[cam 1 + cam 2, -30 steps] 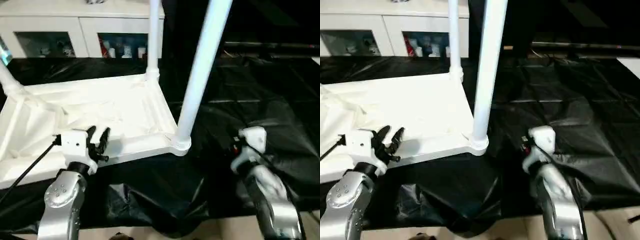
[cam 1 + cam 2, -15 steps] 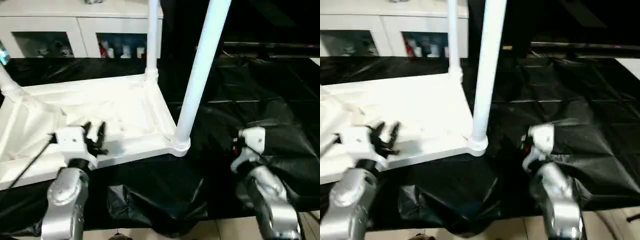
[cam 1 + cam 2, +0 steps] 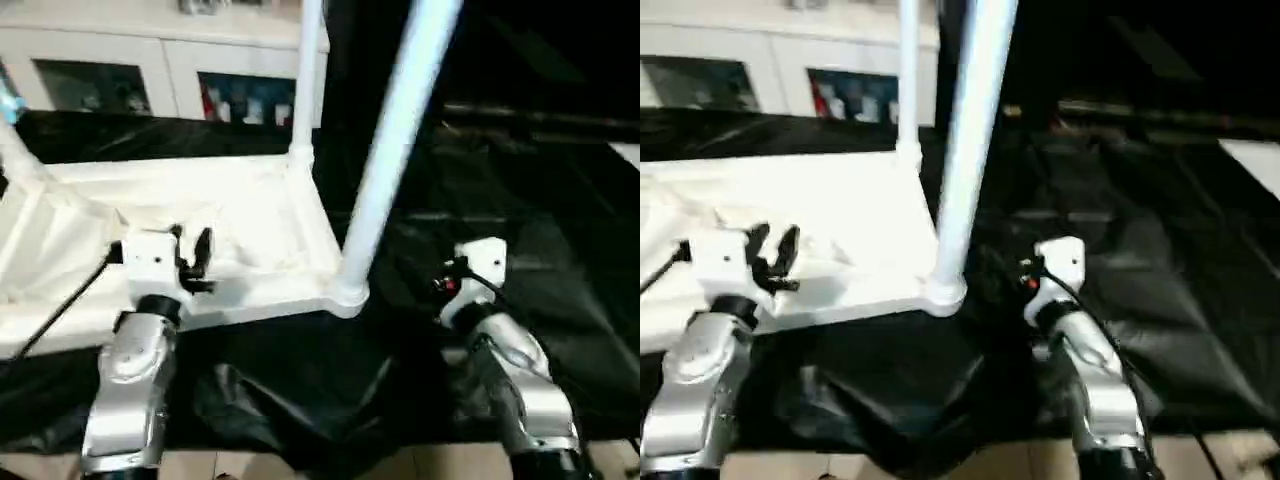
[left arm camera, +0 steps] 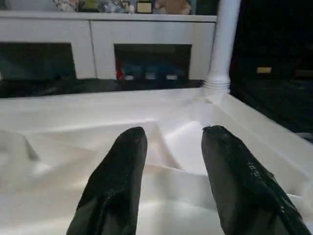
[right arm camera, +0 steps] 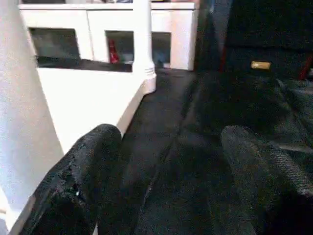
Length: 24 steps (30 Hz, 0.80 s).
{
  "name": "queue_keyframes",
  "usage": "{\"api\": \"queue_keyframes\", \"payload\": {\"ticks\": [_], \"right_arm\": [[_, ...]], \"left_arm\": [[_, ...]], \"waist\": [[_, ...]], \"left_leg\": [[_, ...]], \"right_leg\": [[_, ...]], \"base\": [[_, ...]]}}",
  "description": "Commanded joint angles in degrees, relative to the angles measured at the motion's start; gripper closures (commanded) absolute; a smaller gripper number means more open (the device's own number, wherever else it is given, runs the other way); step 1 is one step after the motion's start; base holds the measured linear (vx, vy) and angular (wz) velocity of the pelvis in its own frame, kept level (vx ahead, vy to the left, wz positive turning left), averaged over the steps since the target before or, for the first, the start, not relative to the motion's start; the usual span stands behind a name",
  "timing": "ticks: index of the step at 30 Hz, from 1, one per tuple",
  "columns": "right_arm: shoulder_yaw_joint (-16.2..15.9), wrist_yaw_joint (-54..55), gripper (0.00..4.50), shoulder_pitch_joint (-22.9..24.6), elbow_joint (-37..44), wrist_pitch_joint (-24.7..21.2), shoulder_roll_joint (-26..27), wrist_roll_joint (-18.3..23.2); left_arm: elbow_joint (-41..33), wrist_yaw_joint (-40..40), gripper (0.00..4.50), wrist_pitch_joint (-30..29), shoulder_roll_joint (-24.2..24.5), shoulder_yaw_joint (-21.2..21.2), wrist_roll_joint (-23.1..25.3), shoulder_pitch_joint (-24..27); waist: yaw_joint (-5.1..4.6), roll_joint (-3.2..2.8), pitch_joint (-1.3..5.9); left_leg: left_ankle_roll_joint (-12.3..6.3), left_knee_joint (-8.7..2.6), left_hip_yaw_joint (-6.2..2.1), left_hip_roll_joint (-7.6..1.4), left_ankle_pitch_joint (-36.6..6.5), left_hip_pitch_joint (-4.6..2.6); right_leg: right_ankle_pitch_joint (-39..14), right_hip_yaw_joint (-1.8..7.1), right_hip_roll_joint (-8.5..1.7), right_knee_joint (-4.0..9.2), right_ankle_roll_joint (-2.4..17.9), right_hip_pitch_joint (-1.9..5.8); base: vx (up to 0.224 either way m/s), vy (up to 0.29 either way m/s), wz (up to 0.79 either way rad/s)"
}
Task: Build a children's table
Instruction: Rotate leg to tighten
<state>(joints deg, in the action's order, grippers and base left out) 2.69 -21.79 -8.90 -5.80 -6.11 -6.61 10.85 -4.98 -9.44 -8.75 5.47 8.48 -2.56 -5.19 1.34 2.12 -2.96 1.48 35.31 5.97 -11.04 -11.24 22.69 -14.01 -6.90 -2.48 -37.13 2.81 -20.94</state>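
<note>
Right now the tabletop [image 3: 200, 215] lies upside down on the black sheeting [image 3: 520, 200], ribbed underside facing up, and legs already stand in its sockets. Nearest the camera, a long white leg [image 3: 385, 160] rises from the near right corner socket [image 3: 338, 293], leaning a touch to the right. Behind it a second leg [image 3: 306, 75] stands upright in the far right corner, and a third [image 3: 18, 160] pokes up at the far left edge.

Over on the left, the left gripper [image 4: 171, 147] hovers above the tabletop's near rim, its two black fingers [image 4: 122, 171] parted with nothing between them, just white plastic ribs beyond. On the other side, the right gripper [image 5: 171, 161] hangs over the black sheeting just beside the near leg, fingers spread wide and empty; the leg's white tube looms right next to one finger [image 5: 83, 171], apart from it.

At the back stands a white cabinet [image 3: 150, 70] with glass doors
</note>
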Motion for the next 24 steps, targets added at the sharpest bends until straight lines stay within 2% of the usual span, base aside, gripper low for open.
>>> {"api": "queue_keyframes", "payload": {"ticks": [1,2,3,4,5,6,7,8,9,10,11,12,13,14,15,16,17,18,19,20,21,22,23,24], "right_arm": [[-0.4,-0.4,0.77,0.5,-0.4,-0.6,0.1,-0.2],[-0.4,0.0,0.77,1.0,-0.1,-0.6,0.5,-0.2],[-0.4,0.0,0.77,1.0,-0.1,-0.7,0.6,-0.1],[-0.2,0.4,0.77,1.2,0.0,-0.7,0.8,0.1],[-0.2,0.6,0.77,1.3,0.0,-0.7,1.0,0.2],[-0.6,0.6,0.77,1.5,0.0,-0.6,0.7,0.0],[-0.7,0.5,0.77,1.5,0.1,-0.7,0.7,0.0],[-1.1,0.1,0.77,1.7,0.6,-1.2,0.6,0.0],[-1.6,-0.3,0.77,1.9,1.0,-1.6,0.3,0.0],[-1.8,-0.6,0.77,2.0,1.2,-1.7,0.1,0.0],[-2.1,-1.1,0.77,2.1,1.4,-1.8,-0.2,0.0],[-2.1,-0.9,0.77,2.3,1.5,-2.1,-0.3,-0.2],[-2.1,-0.9,0.77,2.3,1.5,-2.1,-0.3,-0.2],[-1.9,-0.7,0.77,2.4,1.4,-2.2,-0.3,-0.2],[-1.9,-0.7,0.77,2.4,1.4,-2.2,-0.3,-0.2],[-1.7,-0.5,0.77,2.4,1.4,-2.3,-0.4,-0.2],[-1.7,-0.4,0.77,2.4,1.5,-2.4,-0.5,-0.2],[-1.7,-0.4,0.77,2.4,1.5,-2.4,-0.5,-0.2],[-1.6,-0.4,0.77,2.4,1.5,-2.6,-0.8,-0.1],[-1.7,-0.5,0.77,2.4,1.6,-2.6,-1.0,0.0],[-1.6,-0.6,0.77,2.4,1.5,-2.6,-1.2,0.0],[-1.6,-0.8,0.77,2.3,1.4,-2.5,-1.4,0.2],[-1.4,-0.9,0.77,2.2,1.1,-2.4,-1.6,0.3],[-1.3,-1.6,0.77,1.9,1.0,-2.3,-1.9,0.7]], "left_arm": [[1.2,-0.7,2.38,-1.3,0.7,-0.5,-0.5,-1.8],[2.8,-1.8,2.38,-2.6,1.4,-0.2,-1.5,-3.2],[2.9,-1.8,2.38,-2.6,1.4,-0.2,-1.6,-3.3],[3.5,-2.2,2.38,-2.5,1.6,0.0,-2.1,-3.8],[3.9,-2.3,2.38,-2.2,1.6,0.1,-2.4,-4.1],[4.4,-2.0,2.38,-2.5,1.5,0.4,-2.6,-4.6],[4.6,-2.2,2.38,-2.6,1.4,0.4,-3.0,-4.6],[5.0,-2.7,2.38,-2.5,1.1,0.4,-3.6,-4.4],[5.0,-2.8,2.38,-2.2,0.8,0.2,-3.7,-3.9],[4.9,-2.7,2.38,-2.3,0.6,0.1,-3.9,-3.6],[4.8,-2.6,2.38,-2.5,0.3,0.0,-4.1,-3.3],[3.6,-1.9,2.38,-3.1,0.0,0.2,-4.5,-2.0],[3.6,-1.9,2.38,-3.1,0.0,0.2,-4.5,-2.0],[2.7,-1.9,2.38,-2.9,0.0,0.2,-4.5,-1.1],[2.7,-1.9,2.38,-2.9,0.0,0.2,-4.5,-1.1],[2.1,-1.6,2.38,-3.1,-0.1,0.3,-4.8,-0.4],[1.5,-1.5,2.38,-3.1,-0.2,0.3,-5.0,0.3],[1.4,-1.5,2.38,-3.1,-0.2,0.3,-5.0,0.4],[0.5,-1.4,2.38,-2.5,-0.5,-0.1,-4.7,1.5],[0.1,-1.6,2.38,-2.4,-0.5,-0.5,-4.6,2.0],[-0.2,-1.6,2.38,-2.3,-0.5,-0.7,-4.5,2.3],[-0.5,-2.5,2.38,-1.9,0.0,-1.3,-4.3,2.7],[-0.6,-3.1,2.38,-1.5,0.3,-1.8,-4.1,2.9],[-0.6,-4.3,2.38,-0.3,1.3,-2.5,-3.7,3.0]], "waist": [[2.30,0.36,2.50],[3.47,-0.59,3.50],[3.19,-0.54,3.40],[3.28,-0.96,3.62],[3.29,-1.13,3.57],[3.16,-1.79,3.33],[3.32,-1.89,3.47],[3.40,-2.08,3.30],[3.37,-2.27,3.22],[3.21,-1.94,3.04],[3.14,-2.05,2.71],[2.97,-2.20,2.20],[2.70,-2.10,1.80],[2.35,-1.77,1.38],[2.30,-1.94,1.31],[2.57,-1.69,1.90],[2.60,-1.77,1.87],[2.77,-1.73,2.92],[2.56,-1.45,3.60],[2.38,-1.13,4.06],[2.22,-1.13,4.77],[2.27,-1.04,4.70],[2.12,-0.80,4.79],[2.38,-0.72,4.71]], "left_leg": [[-1.83,0.69,1.96,1.27,-4.2,0.90],[-1.24,-2.86,1.50,-0.80,-2.8,-0.03],[-1.29,-3.38,1.26,-0.75,-2.9,0.31],[-1.23,-3.68,1.14,-0.96,-3.1,0.03],[-1.20,-3.75,1.25,-1.12,-3.7,-0.27],[-0.78,-4.05,1.22,-1.68,-6.4,-0.34],[-0.48,-4.13,1.17,-1.88,-6.8,-0.61],[-0.22,-4.68,1.17,-2.45,-9.9,-1.34],[0.06,-5.00,1.14,-2.72,-12.7,-1.88],[0.54,-5.58,1.05,-3.04,-17.1,-2.48],[0.67,-5.91,1.01,-3.06,-19.7,-2.86],[0.95,-6.07,1.23,-2.91,-25.5,-4.29],[1.03,-6.16,1.32,-2.69,-27.6,-4.60],[1.33,-6.01,1.53,-2.24,-30.2,-5.46],[1.57,-6.09,1.53,-2.08,-29.2,-5.70],[1.52,-6.78,1.31,-2.58,-25.1,-4.95],[1.48,-7.04,1.22,-2.89,-23.2,-4.62],[1.03,-7.01,1.10,-3.53,-14.7,-3.60],[0.03,-6.19,0.97,-3.99,-5.3,-3.14],[-0.77,-5.57,0.88,-3.86,0.9,-2.75],[-2.93,-4.49,0.85,-3.36,10.8,-2.50],[-4.89,-3.68,1.29,-3.23,13.3,-2.83],[-5.63,-3.52,1.41,-2.89,13.2,-2.46],[-6.15,-3.61,1.67,-2.51,10.6,-1.86]], "right_leg": [[-38.4,7.37,-9.81,11.02,-2.1,2.24],[-25.2,6.09,-7.46,8.65,-5.9,2.28],[-19.0,5.15,-6.04,7.82,-5.8,2.21],[-14.6,4.51,-5.48,7.58,-5.3,2.27],[-11.6,4.39,-5.16,7.53,-4.5,1.94],[-10.2,4.00,-5.17,7.50,-2.0,2.19],[-10.2,4.02,-5.23,7.38,-1.2,2.26],[-12.6,4.06,-5.36,7.44,0.5,2.21],[-15.3,4.05,-5.38,7.60,0.9,2.26],[-18.7,4.12,-5.38,7.98,1.4,2.49],[-21.1,3.94,-5.30,8.11,1.7,2.50],[-27.7,3.54,-5.32,9.23,1.6,2.40],[-30.7,3.24,-5.26,9.72,1.4,2.53],[-36.0,2.66,-5.25,10.96,0.1,2.66],[-36.5,2.87,-5.78,11.68,-0.7,2.83],[-31.3,3.75,-6.24,10.94,-0.3,3.70],[-28.4,4.11,-6.41,10.74,0.2,3.69],[-16.0,4.92,-6.55,8.92,2.1,4.23],[-1.8,5.21,-6.43,6.81,4.6,3.99],[6.6,5.26,-6.35,5.67,5.7,4.15],[20.7,5.20,-5.92,3.88,7.4,4.09],[26.1,5.51,-5.75,3.42,9.0,2.98],[27.1,5.70,-5.75,3.13,9.7,3.21],[26.5,5.79,-5.85,3.18,10.2,3.40]], "base": [[0.013,-0.141,-0.04],[0.019,-0.122,-0.02],[0.019,-0.122,-0.02],[-0.008,-0.099,-0.01],[0.000,-0.058,-0.05],[0.004,-0.054,-0.06],[0.000,0.000,0.00],[0.000,0.000,0.00],[0.000,0.000,0.00],[0.000,0.000,0.00],[0.000,0.000,0.00],[0.000,0.000,0.00],[0.000,0.000,0.00],[0.000,0.000,0.00],[0.058,0.069,-0.11],[0.000,0.000,0.00],[0.055,0.037,-0.02],[0.066,0.032,0.02],[0.066,0.032,0.02],[0.069,0.026,-0.02],[0.085,0.019,0.01],[0.085,0.019,0.01],[0.054,0.012,0.04],[0.000,0.000,0.00]]}}
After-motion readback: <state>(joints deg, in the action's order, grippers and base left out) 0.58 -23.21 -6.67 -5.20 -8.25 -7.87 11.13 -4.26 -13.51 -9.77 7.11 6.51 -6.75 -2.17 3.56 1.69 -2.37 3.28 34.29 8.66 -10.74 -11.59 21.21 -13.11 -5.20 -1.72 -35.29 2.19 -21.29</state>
